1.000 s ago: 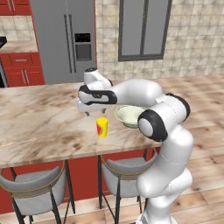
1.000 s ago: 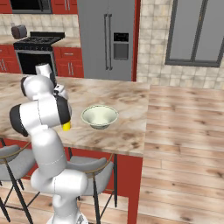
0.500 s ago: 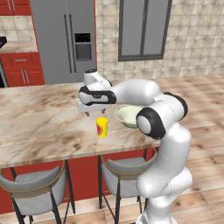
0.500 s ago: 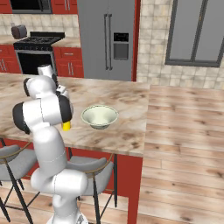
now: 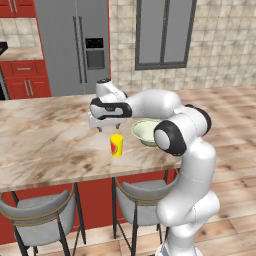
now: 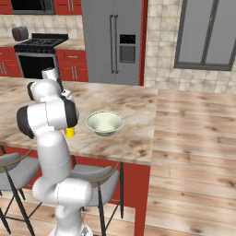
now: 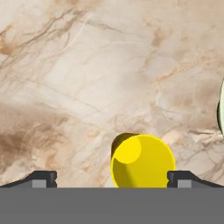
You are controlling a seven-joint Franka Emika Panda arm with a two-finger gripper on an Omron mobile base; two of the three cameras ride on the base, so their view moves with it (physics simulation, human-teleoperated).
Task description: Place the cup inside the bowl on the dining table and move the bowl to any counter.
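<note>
The small yellow cup with a red mark stands upright on the dining table, near its front edge. My gripper hangs open just above and slightly behind the cup, pointing down, with nothing held. In the hand view the cup sits low between the two fingertips, nearer the right one, and I look down into its mouth. The pale green-white bowl rests to the right of the cup, empty, a short gap away. From the right base view the bowl is in full sight and the cup peeks out behind my arm.
Two grey stools stand under the table's near edge. Behind the table are the steel fridge, red cabinets with a beige counter, a stove and a toaster. Wood floor lies to the right.
The hand has stayed at about the same height above the cup. The jaws stay open, and the cup and bowl have not moved.
</note>
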